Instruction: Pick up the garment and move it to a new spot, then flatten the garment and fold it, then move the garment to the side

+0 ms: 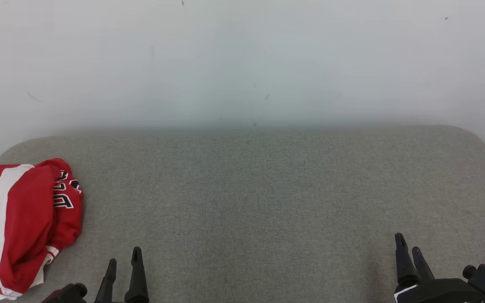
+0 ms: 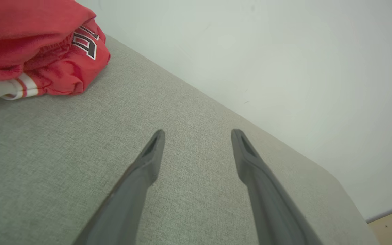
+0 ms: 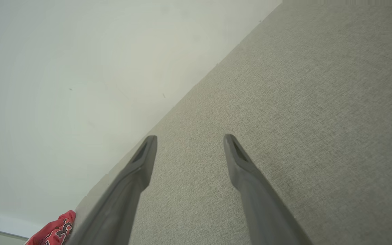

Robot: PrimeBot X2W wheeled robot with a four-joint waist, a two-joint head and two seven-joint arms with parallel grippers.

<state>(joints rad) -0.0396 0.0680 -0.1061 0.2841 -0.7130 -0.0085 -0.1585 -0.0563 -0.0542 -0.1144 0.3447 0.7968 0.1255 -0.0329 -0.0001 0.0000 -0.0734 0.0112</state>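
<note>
Grey cushion (image 1: 242, 189) meets a pale wall (image 1: 242, 63); the red garment (image 1: 19, 227) lies bunched at its left end, around 8 o'clock in the head view, long axis running 12 to 6. The left gripper (image 1: 123, 256), empty with jaws spread, is near the garment, which lies at its 10 o'clock. The right gripper (image 1: 407, 243), likewise spread and empty, is well apart at 4 o'clock, so the left gripper seems better placed to pick.

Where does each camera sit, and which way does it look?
Head view: on the head, looking down at the grey cushion; left tool and right tool at bottom.
Left wrist view: on the left wrist, looking along its tool over bare cushion toward the wall.
Right wrist view: on the right wrist, along its tool toward the wall.
Shared: all three show the garment.
</note>
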